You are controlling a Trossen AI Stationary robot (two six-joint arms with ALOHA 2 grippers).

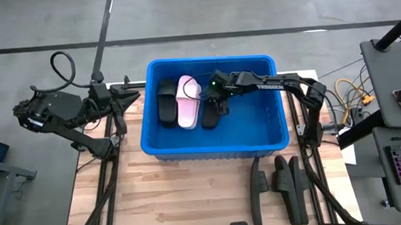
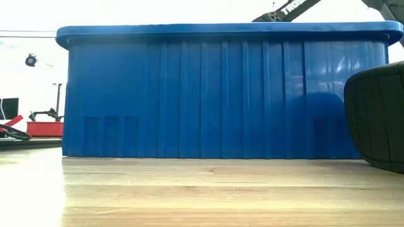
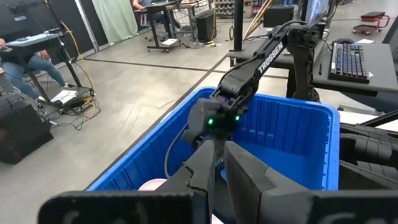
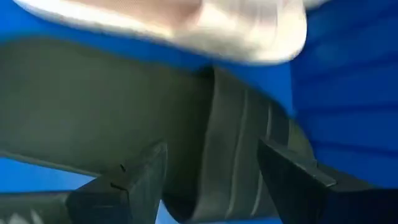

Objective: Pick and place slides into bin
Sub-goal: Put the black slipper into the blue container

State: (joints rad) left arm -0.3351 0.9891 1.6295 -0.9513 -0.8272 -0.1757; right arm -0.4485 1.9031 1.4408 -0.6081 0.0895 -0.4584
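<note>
The blue bin stands mid-table; it also fills the low view. Inside lie a black slide and a pale pink slide side by side. My right gripper reaches in from the right over the bin and is closing on another black slide, next to the pink one. My left gripper is shut and empty, beside the bin's left rim. My right gripper has the black slide between its two fingers, which stand on either side of its ribbed strap part. The fingers come from above, slanting down into the bin. Whether the slide's lower end rests on the bin floor, I cannot tell.
Several black slides lie on the wooden table in front of the bin at the right, one close to the low camera. Bare table lies in front of the bin at the left. People and desks show beyond the table.
</note>
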